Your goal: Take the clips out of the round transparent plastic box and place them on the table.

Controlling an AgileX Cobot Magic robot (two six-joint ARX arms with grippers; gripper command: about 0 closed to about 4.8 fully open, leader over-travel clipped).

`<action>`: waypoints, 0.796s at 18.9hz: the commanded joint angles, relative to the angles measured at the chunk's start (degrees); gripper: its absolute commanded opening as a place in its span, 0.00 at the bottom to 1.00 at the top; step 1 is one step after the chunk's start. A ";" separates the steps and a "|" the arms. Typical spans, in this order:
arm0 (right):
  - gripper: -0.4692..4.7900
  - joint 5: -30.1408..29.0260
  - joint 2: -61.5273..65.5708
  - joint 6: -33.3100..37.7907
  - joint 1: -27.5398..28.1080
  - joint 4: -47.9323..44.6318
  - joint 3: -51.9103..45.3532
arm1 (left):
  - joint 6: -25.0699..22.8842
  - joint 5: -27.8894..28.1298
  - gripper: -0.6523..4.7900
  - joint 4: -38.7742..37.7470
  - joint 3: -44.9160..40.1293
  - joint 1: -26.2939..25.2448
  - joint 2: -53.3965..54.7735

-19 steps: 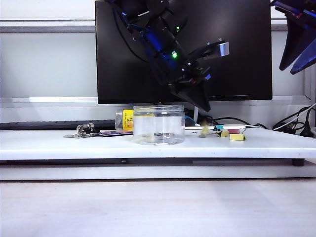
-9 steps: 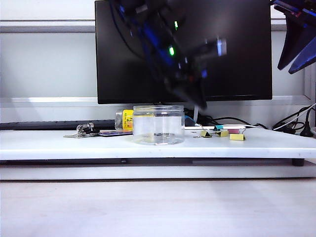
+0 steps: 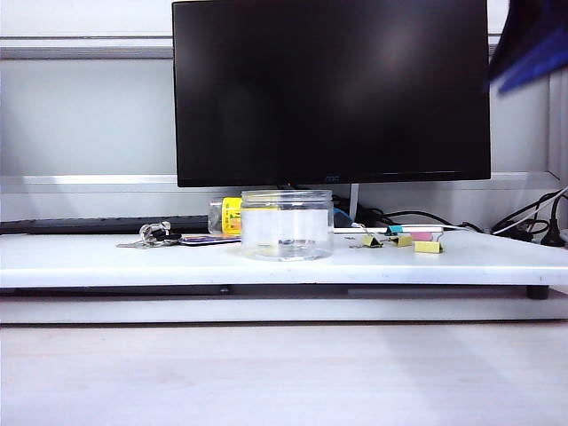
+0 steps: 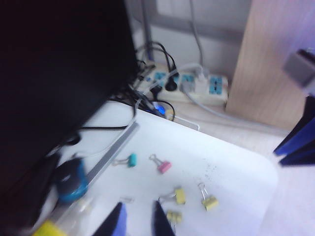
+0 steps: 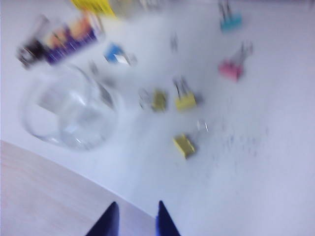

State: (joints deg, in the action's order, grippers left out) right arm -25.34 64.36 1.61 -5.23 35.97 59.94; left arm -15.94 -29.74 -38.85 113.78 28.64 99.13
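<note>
The round transparent plastic box stands upright on the white table; no yellow shows inside it. Three yellow clips lie on the table to its right. In the left wrist view my left gripper hangs open and empty over the table, high above those clips. It is out of the exterior view. My right gripper is open and empty, high over the table's front edge, with the clips below.
A teal clip and a pink clip lie behind the yellow ones. A bunch of keys and a yellow-labelled bottle sit left of the jar. The black monitor stands behind, with cables and a power strip beyond.
The left arm has risen from beside the jar and left the exterior view, its jaws now apart. A yellow clip below it has settled on the table. The right arm shifted slightly.
</note>
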 commanded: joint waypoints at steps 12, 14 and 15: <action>0.29 6.16 -31.12 -1.73 -0.09 -6.14 -16.57 | 2.64 24.61 0.27 -21.84 0.09 -8.24 -35.58; 0.29 6.38 -34.10 -1.90 -0.07 -8.44 -18.36 | 3.58 27.71 0.27 -23.17 0.07 -8.24 -40.50; 0.29 6.34 -35.45 -2.32 -0.09 -9.18 -18.93 | 4.74 28.48 0.27 -24.15 0.07 -8.24 -44.04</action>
State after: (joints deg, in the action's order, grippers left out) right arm -19.11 29.76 -0.08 -5.30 29.02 41.21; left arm -12.58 -2.17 -62.08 113.69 20.40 57.32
